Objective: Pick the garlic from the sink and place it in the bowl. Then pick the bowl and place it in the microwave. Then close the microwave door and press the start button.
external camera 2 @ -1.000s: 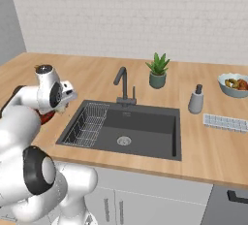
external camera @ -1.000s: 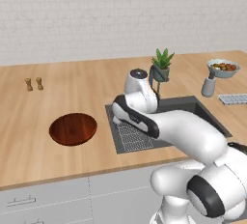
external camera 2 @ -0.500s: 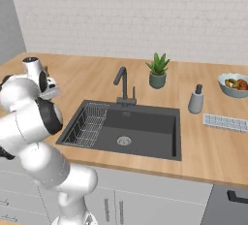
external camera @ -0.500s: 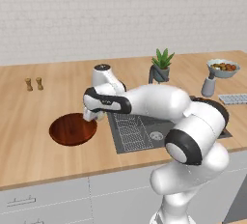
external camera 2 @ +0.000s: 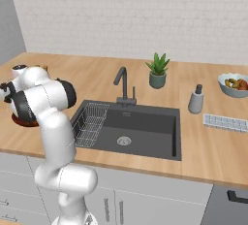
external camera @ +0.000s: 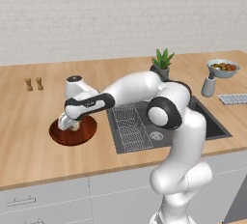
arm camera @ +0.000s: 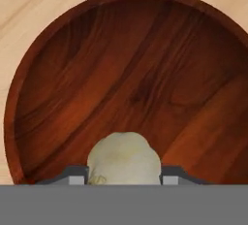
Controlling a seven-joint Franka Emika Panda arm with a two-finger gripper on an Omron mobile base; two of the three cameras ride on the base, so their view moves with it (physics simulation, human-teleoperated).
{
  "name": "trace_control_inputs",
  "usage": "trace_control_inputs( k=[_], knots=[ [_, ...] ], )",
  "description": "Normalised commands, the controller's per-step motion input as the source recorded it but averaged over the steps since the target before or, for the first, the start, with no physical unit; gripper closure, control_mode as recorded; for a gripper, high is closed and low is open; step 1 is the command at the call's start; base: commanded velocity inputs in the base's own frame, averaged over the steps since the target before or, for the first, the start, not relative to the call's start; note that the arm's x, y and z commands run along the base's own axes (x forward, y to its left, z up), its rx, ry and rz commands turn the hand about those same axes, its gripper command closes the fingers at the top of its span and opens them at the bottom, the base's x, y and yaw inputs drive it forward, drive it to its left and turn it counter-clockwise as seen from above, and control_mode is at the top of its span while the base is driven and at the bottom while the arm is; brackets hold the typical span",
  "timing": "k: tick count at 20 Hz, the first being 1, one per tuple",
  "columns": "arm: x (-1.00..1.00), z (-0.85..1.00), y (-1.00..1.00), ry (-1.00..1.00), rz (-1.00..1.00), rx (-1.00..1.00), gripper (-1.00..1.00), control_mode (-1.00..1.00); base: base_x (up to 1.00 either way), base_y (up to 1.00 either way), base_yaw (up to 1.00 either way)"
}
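While gripper (arm camera: 124,179) clasps garlic (arm camera: 124,158), above bowl (arm camera: 63,73)

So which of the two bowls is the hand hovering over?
The shallow reddish-brown wooden bowl left of the sink, not the grey-blue fruit bowl far right.

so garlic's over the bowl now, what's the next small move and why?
Probably open the tool and let go. In the hand view the garlic sits pinched between the fingertips, directly over the inside of the bowl, and the left base view shows the hand low above the bowl, so it should land inside.
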Motion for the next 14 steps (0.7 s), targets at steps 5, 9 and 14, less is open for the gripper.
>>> trace_control_inputs(
  k=[5, 9, 14],
  knots=[
    [0.10, -0.23, 0.15, -0.04, -0.01, 0.00, -1.00, -1.00, 0.00, 0.00, 0.00],
    [-0.02, 0.04, -0.49, -0.03, -0.10, 0.03, -1.00, -1.00, 0.00, 0.00, 0.00],
    [-0.15, 0.04, -0.98, 0.01, -0.20, 0.12, -1.00, -1.00, 0.00, 0.00, 0.00]
  ],
)
